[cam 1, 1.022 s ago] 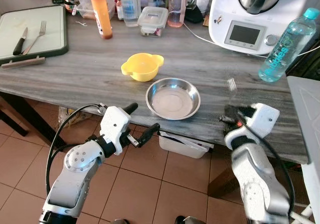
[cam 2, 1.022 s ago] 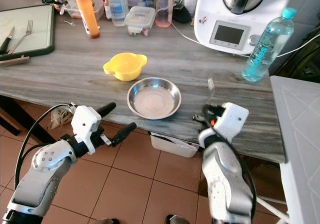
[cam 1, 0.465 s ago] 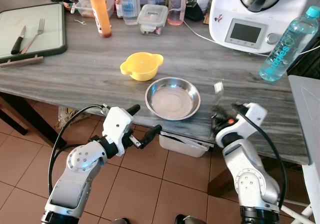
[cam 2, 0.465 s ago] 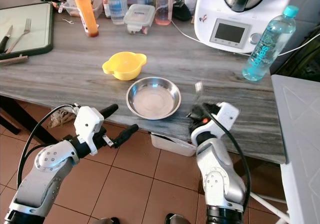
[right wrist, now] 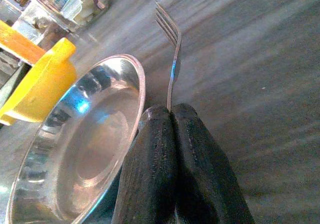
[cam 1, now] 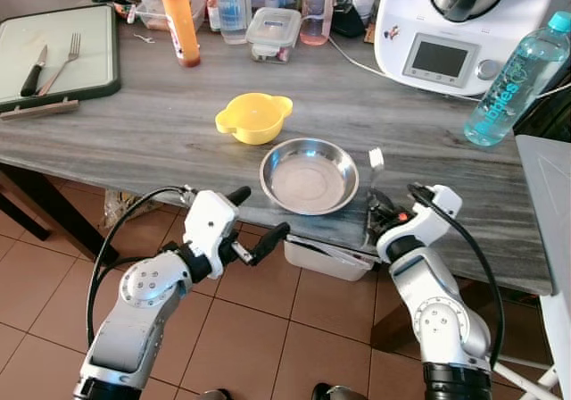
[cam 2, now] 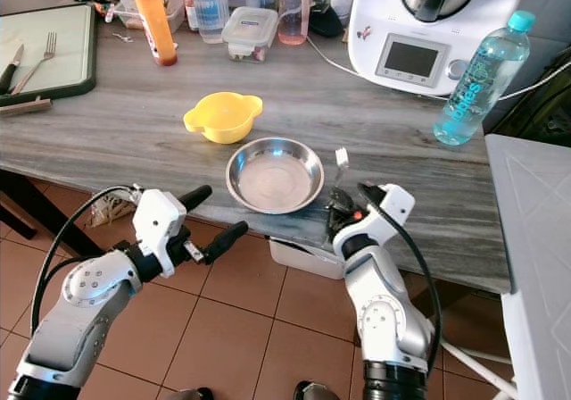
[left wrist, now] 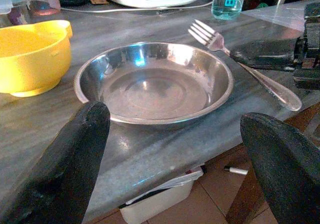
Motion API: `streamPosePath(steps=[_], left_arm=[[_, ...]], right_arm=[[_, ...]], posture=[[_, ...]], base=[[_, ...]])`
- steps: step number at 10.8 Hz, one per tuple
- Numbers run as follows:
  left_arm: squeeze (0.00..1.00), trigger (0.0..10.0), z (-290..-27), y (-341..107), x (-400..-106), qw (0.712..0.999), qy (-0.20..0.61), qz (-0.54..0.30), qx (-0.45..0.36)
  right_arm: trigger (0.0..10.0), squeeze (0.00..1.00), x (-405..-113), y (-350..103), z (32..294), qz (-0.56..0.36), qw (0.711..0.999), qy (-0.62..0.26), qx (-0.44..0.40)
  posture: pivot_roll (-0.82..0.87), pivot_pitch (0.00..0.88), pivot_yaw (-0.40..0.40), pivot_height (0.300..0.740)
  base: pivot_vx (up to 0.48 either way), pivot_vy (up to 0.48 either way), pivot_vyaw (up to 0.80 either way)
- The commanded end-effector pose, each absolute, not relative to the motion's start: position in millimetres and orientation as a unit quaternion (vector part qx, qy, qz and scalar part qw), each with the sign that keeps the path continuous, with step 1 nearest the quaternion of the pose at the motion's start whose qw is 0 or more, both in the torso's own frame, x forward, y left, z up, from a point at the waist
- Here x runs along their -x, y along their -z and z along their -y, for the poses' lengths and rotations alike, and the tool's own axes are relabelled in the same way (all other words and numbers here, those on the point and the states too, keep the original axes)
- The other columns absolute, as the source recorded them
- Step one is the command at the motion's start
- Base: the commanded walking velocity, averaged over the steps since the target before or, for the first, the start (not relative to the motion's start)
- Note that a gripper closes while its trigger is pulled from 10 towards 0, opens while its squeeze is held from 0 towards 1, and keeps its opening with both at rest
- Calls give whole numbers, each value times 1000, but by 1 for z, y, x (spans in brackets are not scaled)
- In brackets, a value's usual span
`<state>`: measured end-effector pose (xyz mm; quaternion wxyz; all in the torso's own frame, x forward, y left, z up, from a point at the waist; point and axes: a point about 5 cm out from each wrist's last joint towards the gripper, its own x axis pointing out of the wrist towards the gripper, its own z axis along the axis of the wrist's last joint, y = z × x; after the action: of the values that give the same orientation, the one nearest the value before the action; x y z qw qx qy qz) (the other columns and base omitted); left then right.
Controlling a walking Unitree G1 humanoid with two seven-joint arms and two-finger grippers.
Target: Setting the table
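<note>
Right gripper [cam 1: 382, 214], lower right of centre, is clamped on the fork [cam 1: 376, 162] handle, tines up, just right of the steel bowl [cam 1: 309, 176], likely to lay it beside; left gripper [cam 1: 252, 215] hangs spread and idle.

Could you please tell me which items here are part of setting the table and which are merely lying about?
Part of the job:
- round stainless steel bowl
- silver metal fork, gripped by the right end effector beside the bowl
- yellow plastic bowl

Lying about:
- orange sauce bottle
- blue plastic water bottle
- white kitchen machine
- lidded clear food container
</note>
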<state>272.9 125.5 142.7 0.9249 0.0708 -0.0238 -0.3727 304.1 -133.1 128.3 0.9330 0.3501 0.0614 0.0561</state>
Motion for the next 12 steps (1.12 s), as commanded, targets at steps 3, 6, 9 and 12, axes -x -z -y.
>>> streamPosePath(steps=[3, 6, 9, 12], left_arm=[[0, 10000, -122, -144, -270, 922, 379, 23, -73], [0, 10000, -122, -143, -270, 922, 380, 21, -73], [0, 10000, -121, -142, -271, 921, 383, 17, -73], [0, 10000, -120, -142, -273, 921, 382, 17, -74]], right_arm=[[10000, 98, -304, -118, 135, -85, 922, -47, -374], [10000, 1000, -302, -121, 149, -73, 926, -18, -371], [10000, 1000, -297, -126, 161, -59, 930, 3, -363], [10000, 1000, -293, -132, 176, -48, 946, 19, -320]], posture=[[152, 175, -26, 740], [151, 177, -26, 740], [146, 173, -20, 740], [144, 168, -18, 740]], base=[[0, 0, 0], [0, 0, 0], [0, 0, 0], [0, 0, 0]])
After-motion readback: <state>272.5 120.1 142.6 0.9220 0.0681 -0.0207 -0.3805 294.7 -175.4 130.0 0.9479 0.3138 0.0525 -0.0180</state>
